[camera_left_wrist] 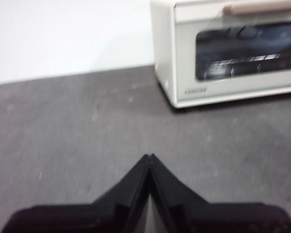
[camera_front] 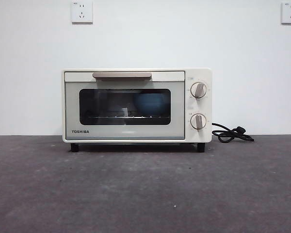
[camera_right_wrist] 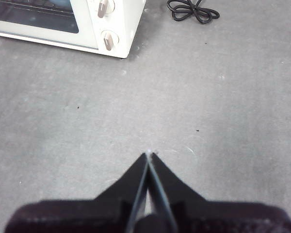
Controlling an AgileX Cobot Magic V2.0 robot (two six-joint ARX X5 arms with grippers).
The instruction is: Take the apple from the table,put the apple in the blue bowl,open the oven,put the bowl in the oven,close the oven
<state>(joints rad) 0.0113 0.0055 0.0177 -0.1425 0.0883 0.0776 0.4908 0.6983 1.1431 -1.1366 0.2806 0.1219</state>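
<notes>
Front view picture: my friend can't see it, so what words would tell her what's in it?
A cream oven stands shut on a grey table by a white wall, with a blue bowl showing through its dark glass door. Its black cord lies coiled on the table beside its two knobs. No robot arm is in the picture.
</notes>
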